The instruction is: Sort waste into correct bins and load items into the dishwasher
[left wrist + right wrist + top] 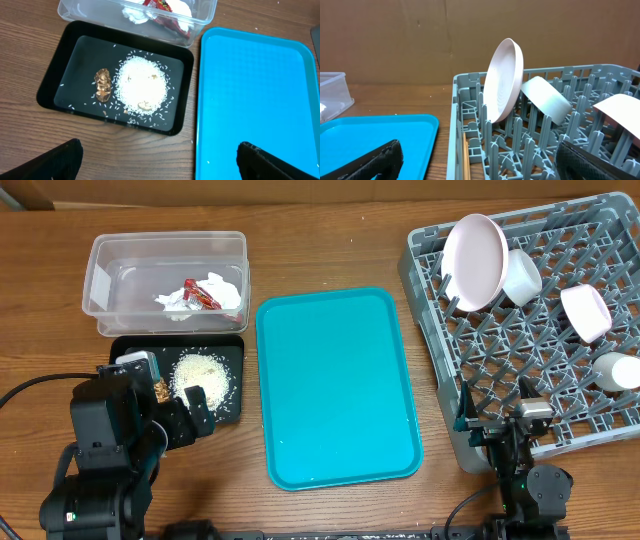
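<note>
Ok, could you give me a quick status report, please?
Left fingers and right fingers open, empty. Napkin, wrapper in clear tub; rice, scrap in black tray. Plate, bowls, cup in rack. Nothing in the way.

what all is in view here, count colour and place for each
table: 1, brown wood, under everything
tub: 1, clear, back left
napkin: 1, white, crumpled, in tub
wrapper: 1, red, in tub
black tray: 1, black, in front of tub
rice: 1 pile, white, in black tray
food scrap: 1, brown, in black tray left of rice
teal tray: 1, teal, centre
dish rack: 1, grey, right
plate: 1, white, on edge in rack
bowls: 2, white, in rack
cup: 1, white, rack's right edge
left pincer: 1, black, open, by black tray
right pincer: 1, black, open, by rack's near corner
</note>
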`<action>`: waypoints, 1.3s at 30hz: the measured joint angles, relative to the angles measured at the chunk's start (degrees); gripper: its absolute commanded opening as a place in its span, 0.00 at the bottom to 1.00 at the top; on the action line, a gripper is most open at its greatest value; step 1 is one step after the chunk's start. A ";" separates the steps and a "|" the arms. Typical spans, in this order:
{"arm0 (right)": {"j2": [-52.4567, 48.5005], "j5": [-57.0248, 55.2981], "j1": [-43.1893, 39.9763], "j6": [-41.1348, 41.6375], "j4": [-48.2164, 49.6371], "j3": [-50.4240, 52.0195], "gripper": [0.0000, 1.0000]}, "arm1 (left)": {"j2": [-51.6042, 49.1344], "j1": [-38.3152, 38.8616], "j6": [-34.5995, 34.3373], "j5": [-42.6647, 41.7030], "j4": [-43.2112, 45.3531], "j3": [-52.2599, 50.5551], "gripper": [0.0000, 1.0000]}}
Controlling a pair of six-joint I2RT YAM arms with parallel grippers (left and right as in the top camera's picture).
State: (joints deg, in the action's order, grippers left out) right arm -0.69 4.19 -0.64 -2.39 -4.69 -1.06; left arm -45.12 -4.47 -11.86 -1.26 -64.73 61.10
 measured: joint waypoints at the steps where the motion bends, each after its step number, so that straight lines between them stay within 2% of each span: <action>1: 0.00 0.02 -0.02 -0.02 -0.02 0.00 1.00 | 0.00 0.00 0.00 0.00 0.00 0.00 1.00; 33: 0.00 0.02 0.00 -0.22 0.00 0.00 1.00 | 0.09 0.00 0.00 0.00 -0.02 0.00 1.00; 36: 0.00 0.00 -0.02 -0.22 -0.04 0.00 1.00 | 1.31 0.00 0.02 0.04 -0.57 -0.04 1.00; 39: 0.00 0.02 -0.02 -0.20 0.00 0.00 1.00 | 4.96 0.17 0.04 0.70 2.64 -2.16 1.00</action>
State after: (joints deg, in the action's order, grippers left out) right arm -0.69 4.21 -0.67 -2.59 -4.69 -1.06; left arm -40.16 -4.29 -11.81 -0.56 -62.08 58.94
